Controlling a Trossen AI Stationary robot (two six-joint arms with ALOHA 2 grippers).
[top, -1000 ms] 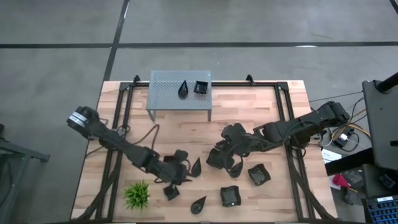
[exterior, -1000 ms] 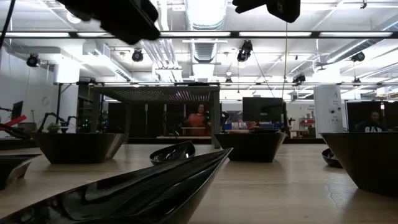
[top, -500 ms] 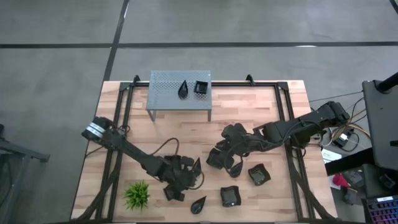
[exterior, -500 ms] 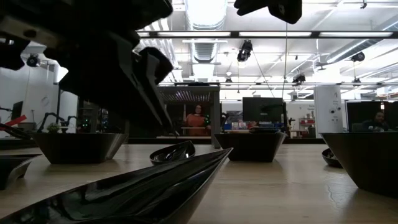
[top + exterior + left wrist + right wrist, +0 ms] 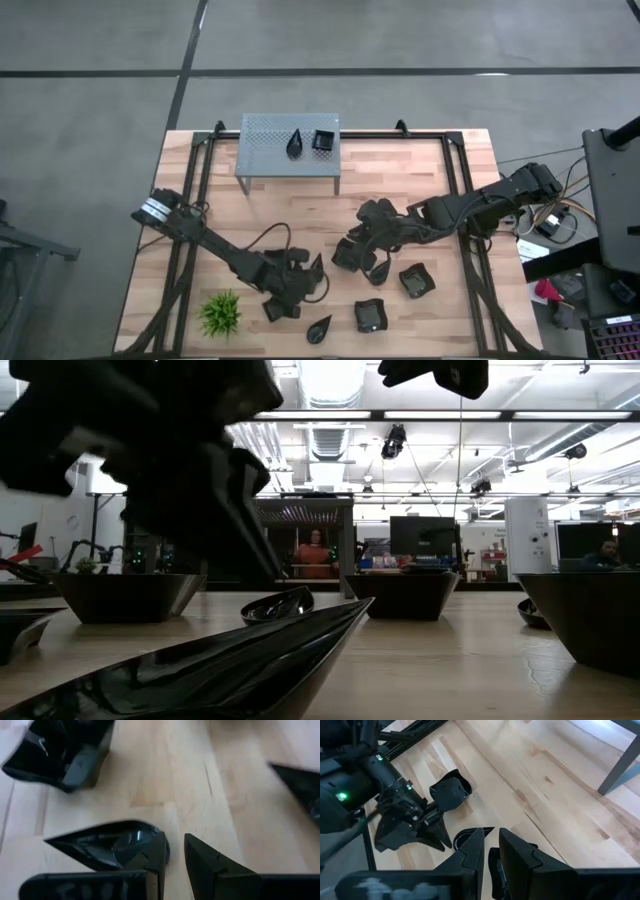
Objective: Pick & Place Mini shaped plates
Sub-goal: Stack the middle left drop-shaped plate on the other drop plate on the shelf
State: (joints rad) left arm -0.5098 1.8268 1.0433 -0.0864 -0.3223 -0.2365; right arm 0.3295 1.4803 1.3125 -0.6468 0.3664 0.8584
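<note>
The mini shaped plates are small glossy black dishes. One teardrop plate lies flat on the wood near the front, its tip toward the far edge. My left gripper is low over that plate's rounded end and open by a narrow gap, with bare wood showing between the fingertips. My right gripper hangs high above the table's middle, nearly shut and empty, above a black plate whose shape is hidden. My left gripper slants down from the table's left. One finger overlaps the teardrop plate's rounded end and the other stands beside it over bare wood; I cannot tell whether either touches it. My right gripper has nothing between its two fingers, which slant down. The black plate below it lies on the table, and the fingers hide part of it.
Near the front lie two square plates, a third to their right, and a teardrop. A green plant stands front left. A grey shelf at the back bears two plates.
My left gripper has come down and toward the table's near right, tipping more steeply, and now stands at the teardrop plate's rounded end with its gap unchanged.
</note>
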